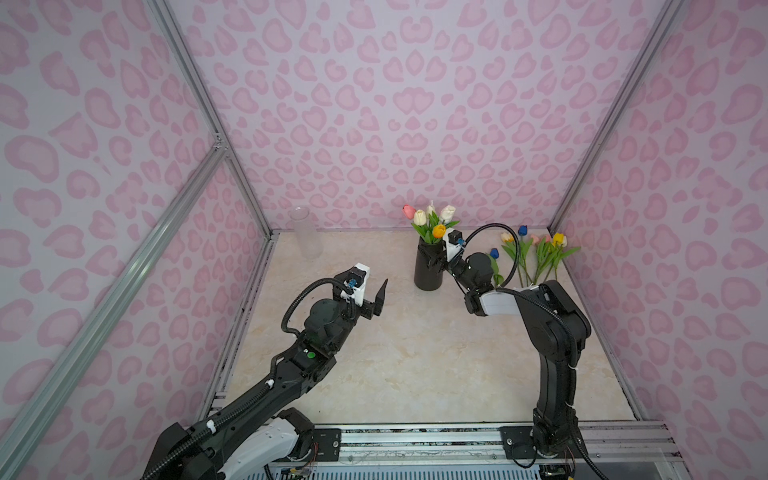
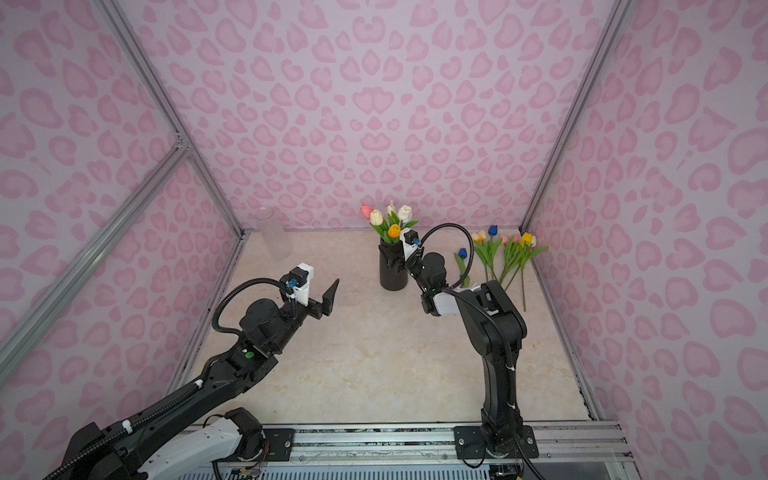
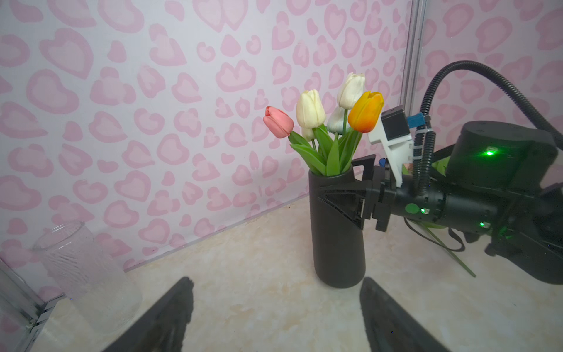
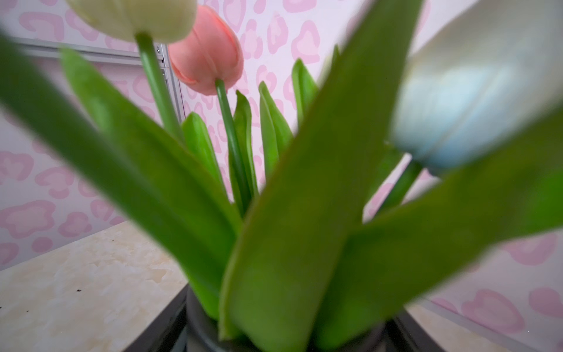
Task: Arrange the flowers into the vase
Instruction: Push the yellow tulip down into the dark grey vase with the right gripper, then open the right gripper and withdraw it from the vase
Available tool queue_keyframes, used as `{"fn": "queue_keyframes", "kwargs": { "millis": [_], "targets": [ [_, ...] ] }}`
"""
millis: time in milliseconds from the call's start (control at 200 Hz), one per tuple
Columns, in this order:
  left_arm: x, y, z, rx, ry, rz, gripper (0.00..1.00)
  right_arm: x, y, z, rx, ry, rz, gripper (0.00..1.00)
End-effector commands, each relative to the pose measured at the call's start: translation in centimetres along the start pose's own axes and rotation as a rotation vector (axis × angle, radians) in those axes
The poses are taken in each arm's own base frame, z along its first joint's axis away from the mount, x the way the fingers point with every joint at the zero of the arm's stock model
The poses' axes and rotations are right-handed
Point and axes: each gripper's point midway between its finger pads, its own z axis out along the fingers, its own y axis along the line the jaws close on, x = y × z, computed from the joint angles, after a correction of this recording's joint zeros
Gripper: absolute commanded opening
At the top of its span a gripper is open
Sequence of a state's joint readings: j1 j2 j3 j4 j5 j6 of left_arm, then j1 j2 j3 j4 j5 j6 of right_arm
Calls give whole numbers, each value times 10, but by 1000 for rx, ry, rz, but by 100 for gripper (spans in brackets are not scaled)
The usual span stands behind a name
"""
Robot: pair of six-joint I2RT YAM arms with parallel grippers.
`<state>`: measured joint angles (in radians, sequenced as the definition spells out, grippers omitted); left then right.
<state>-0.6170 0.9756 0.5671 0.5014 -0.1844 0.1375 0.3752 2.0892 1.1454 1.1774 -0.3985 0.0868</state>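
Left claw (image 3: 275,283), nearest the camera head: jaws wide apart and empty, poised above the table (image 1: 415,353) and aimed toward the vase (image 3: 338,243). Right claw (image 3: 336,183), farther back: jaws spread to either side of the vase's upper body, one finger across its front and one behind the rim. Whether they press on it cannot be told. Several tulips (image 3: 310,109) stand in the vase. The loose tulips (image 1: 536,253), with blue, yellow and pink heads among them, lie on the table beyond the right arm (image 1: 552,324), near the right-hand wall.

Hazards, as judged. A finger that catches the vase on withdrawal would likely tip it, since it is tall, narrow and crowned with leaves. The camera housing (image 3: 393,131) on the right wrist sits just beside the orange tulip (image 3: 365,111), so a careless retreat might snag a leaf and drag a stem out. The right arm hangs over the loose stems and could sweep them aside. Stems lying flat offer little to pinch.

Materials. Claw fingers: black, rigid, wedge-shaped, with open triangular webbing. Table: smooth, cream, marble-patterned. Vase: plain matte black cylinder. Tulips: waxy, closed oval heads on thin green stems with long pointed leaves. In the far left corner, a clear glass jar (image 1: 307,232) with a rippled surface stands empty. Farthest, the back wall (image 1: 415,104): pale, printed with pink hearts.
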Motion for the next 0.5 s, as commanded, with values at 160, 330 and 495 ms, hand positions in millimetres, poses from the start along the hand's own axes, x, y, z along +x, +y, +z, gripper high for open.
{"fn": "queue_keyframes", "kwargs": {
  "millis": [160, 330, 495],
  "targets": [
    [-3, 5, 0, -27, -10, 11, 87, -39, -31, 56, -12, -258, -52, 18],
    [-6, 10, -6, -48, -9, 22, 87, -26, -48, 86, 13, -267, -91, 18],
    [-10, 18, -13, -84, -16, 40, 88, -19, -59, 100, 14, -246, -100, 18]
  ]
}}
